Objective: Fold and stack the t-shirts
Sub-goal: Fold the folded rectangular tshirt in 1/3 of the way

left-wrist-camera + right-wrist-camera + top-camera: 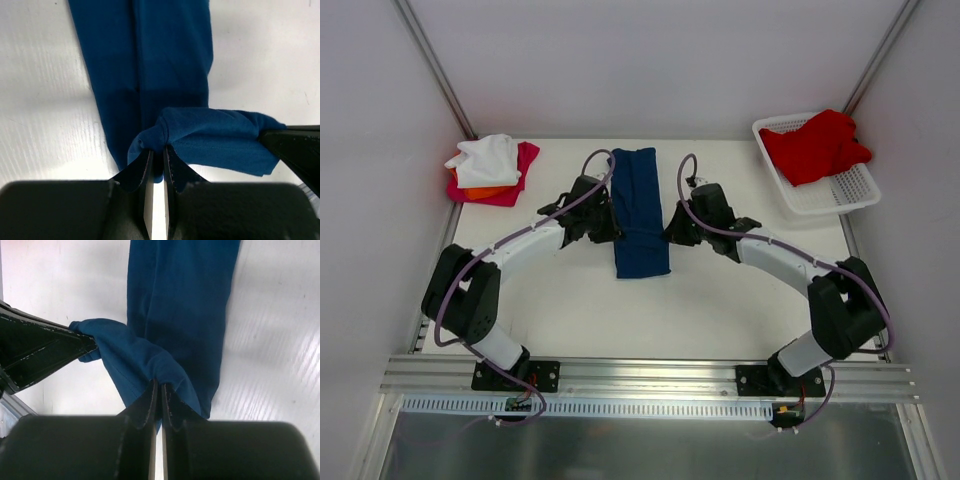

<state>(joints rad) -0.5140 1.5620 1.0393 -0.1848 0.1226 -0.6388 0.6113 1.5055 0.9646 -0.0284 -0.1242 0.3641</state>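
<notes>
Obstacles: shirt pile far left, basket far right, navy t-shirt centre; near table stood open

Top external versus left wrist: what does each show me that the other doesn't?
Top external only: red t-shirt in the basket, stacked shirts far left. Left wrist only: left gripper shut, pinching the near hem bunched up. Both: navy t-shirt folded into a long strip, right gripper on its other near corner.

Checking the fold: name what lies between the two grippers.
The bunched end of the navy t-shirt, pinched by left gripper and right gripper; both wrist views show it.
</notes>
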